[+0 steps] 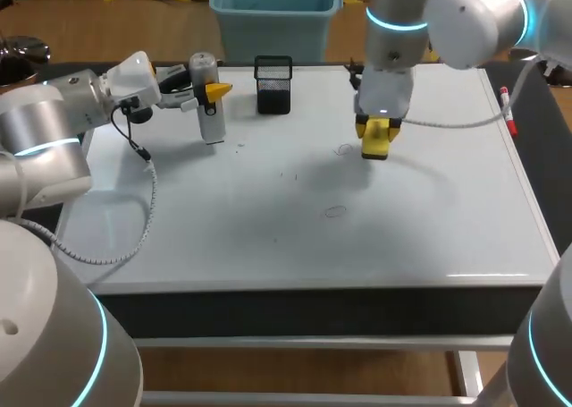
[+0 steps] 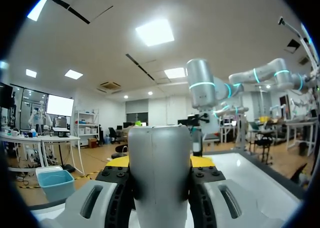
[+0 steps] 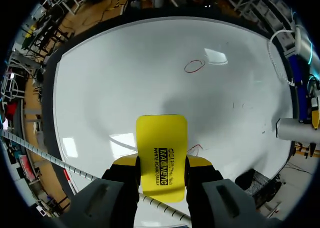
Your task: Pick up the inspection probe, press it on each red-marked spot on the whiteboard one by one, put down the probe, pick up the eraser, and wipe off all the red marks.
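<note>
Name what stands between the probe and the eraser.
A black mesh holder, near the back edge of the whiteboard, stands between the probe and the eraser; the head view shows it.

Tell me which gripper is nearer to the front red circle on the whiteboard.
Right. The right gripper, shut on the eraser, is just beyond the red circle; the left gripper, holding the probe, is far off to its left.

Right gripper (image 3: 161, 164) clamps yellow eraser (image 3: 161, 143) from both sides, over whiteboard (image 3: 115, 77); red oval mark (image 3: 194, 66) well ahead; second red scribble (image 3: 196, 149) just beside eraser, partly hidden.
</note>
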Controlling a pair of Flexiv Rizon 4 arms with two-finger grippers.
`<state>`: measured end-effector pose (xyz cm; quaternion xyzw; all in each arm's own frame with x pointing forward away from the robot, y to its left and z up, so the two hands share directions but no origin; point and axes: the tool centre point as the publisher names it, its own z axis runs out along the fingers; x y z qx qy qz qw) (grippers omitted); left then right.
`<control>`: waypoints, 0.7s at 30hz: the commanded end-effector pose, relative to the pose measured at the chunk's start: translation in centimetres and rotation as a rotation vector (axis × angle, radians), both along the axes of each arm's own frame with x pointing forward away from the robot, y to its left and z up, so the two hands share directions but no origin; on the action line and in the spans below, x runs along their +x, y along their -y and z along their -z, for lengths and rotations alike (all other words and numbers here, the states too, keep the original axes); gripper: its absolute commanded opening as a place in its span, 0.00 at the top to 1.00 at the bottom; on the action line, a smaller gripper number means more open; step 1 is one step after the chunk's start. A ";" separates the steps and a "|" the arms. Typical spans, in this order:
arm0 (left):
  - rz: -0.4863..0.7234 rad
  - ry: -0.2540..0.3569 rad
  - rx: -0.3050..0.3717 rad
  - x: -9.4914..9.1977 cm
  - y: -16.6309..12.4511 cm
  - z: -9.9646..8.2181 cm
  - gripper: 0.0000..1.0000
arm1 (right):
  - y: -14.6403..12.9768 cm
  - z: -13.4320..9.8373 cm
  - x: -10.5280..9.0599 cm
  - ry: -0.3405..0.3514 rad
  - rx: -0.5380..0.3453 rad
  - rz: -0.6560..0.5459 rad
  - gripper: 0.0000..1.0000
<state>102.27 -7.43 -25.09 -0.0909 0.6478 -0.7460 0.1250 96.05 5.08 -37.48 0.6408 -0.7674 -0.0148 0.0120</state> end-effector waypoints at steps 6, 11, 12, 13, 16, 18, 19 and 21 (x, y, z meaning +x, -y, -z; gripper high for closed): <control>0.001 0.001 0.000 0.0 0.0 -0.1 1.00 | -3.2 0.6 -0.4 0.002 -0.005 -0.056 1.00; 0.001 0.001 0.000 0.0 0.0 -0.1 1.00 | -4.4 1.4 -0.1 -0.003 -0.012 -0.088 1.00; 0.001 0.001 0.000 0.0 0.0 -0.1 1.00 | -4.6 1.5 0.0 -0.003 -0.012 -0.092 1.00; 0.001 0.001 0.000 0.0 0.0 -0.1 1.00 | -4.8 1.6 0.1 -0.002 -0.015 -0.096 1.00; 0.001 0.001 0.000 0.0 0.0 -0.1 1.00 | -5.3 2.2 0.5 0.001 -0.015 -0.106 1.00; 0.001 0.001 0.000 0.0 0.0 -0.1 1.00 | -5.5 2.4 0.6 0.002 -0.012 -0.110 1.00; 0.001 0.001 0.000 0.0 0.0 -0.1 1.00 | -5.6 2.5 0.7 0.002 -0.011 -0.112 1.00; 0.001 0.001 0.000 0.0 0.0 -0.1 1.00 | -5.8 2.8 0.8 0.001 -0.009 -0.114 1.00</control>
